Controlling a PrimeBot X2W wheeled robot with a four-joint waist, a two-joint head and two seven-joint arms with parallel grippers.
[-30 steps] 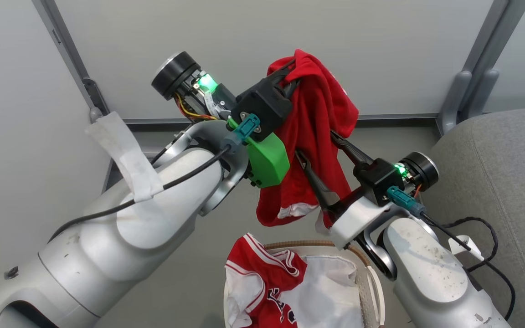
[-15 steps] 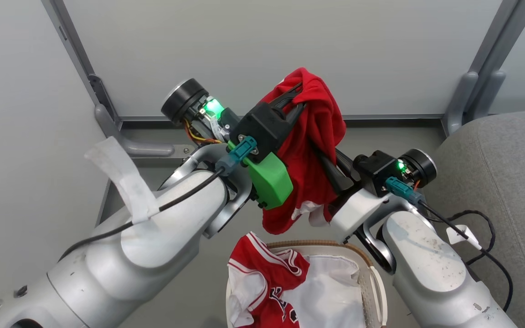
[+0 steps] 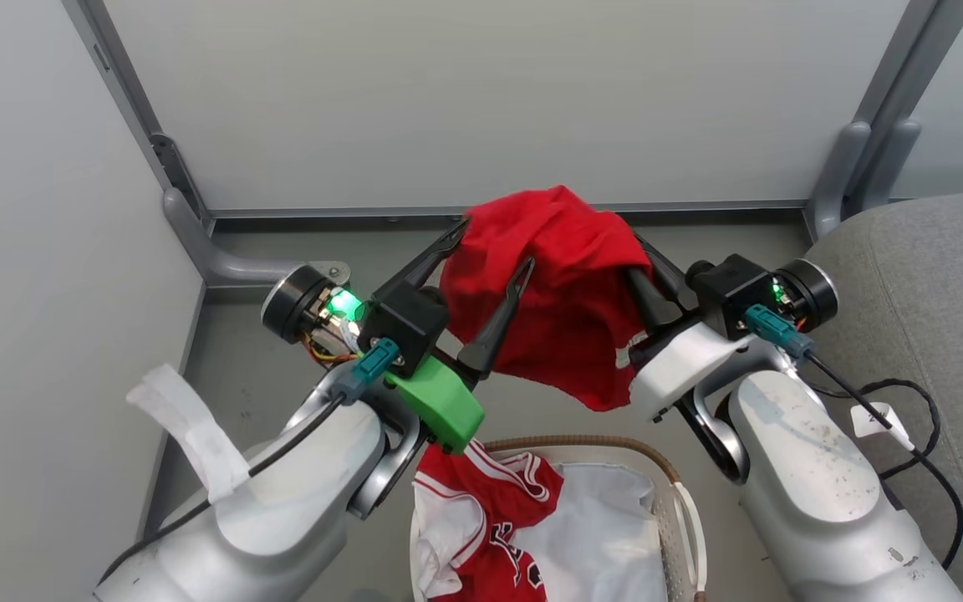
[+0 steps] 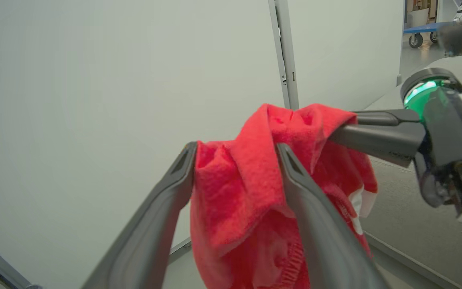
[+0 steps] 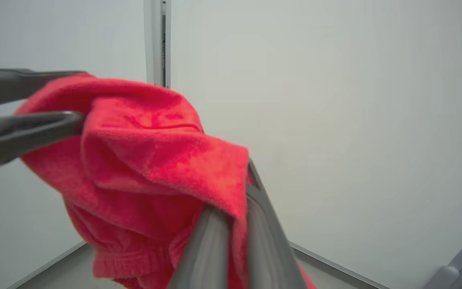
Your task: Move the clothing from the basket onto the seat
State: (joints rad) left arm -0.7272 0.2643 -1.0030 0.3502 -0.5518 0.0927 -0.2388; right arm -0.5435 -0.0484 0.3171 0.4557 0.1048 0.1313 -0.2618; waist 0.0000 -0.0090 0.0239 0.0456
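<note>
Clothing: plain red soft garment (image 3: 561, 293) held aloft above the white perforated plastic basket with brown woven rim (image 3: 582, 440); red jersey with white striped trim (image 3: 490, 510) inside that basket. Left jaws spread wide, cloth draped over one of them; right jaws pressed together, pinching a fold of it. Grey upholstered seat (image 3: 933, 293) right of the basket. Likely trouble: snagging on the spread left jaws during the swing seatward, pulling the fold from that single pinch, dropping back into the basket
</note>
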